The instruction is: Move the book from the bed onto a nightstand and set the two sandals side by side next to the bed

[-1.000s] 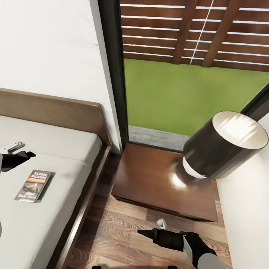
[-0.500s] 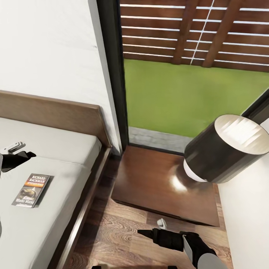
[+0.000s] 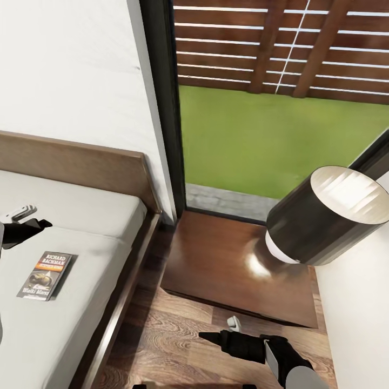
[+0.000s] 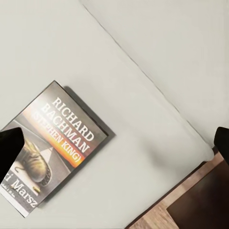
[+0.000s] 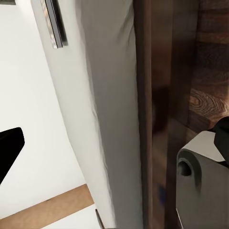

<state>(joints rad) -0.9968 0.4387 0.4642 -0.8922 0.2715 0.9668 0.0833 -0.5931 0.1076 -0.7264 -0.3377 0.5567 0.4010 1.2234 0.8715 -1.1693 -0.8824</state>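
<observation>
Your view has slid slightly since a second ago; the book (image 3: pixel 44 275) itself has not moved and lies flat on the bed (image 3: pixel 81 216), near the edge facing the nightstand (image 3: pixel 237 270). So the pick is still ahead. Your left gripper (image 3: pixel 24 221) hovers above the bed just beyond the book, jaws apart and empty. The right gripper (image 3: pixel 224 332) jaws are also apart and empty. The cover reads "RICHARD BACHMAN", "STEPHEN KING".

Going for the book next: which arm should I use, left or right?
Left. The left gripper hovers over the bed just beyond the book, which lies flat on the mattress between its fingertips in the left wrist view. The right gripper is over the floor in front of the nightstand, across the bed frame.
</observation>
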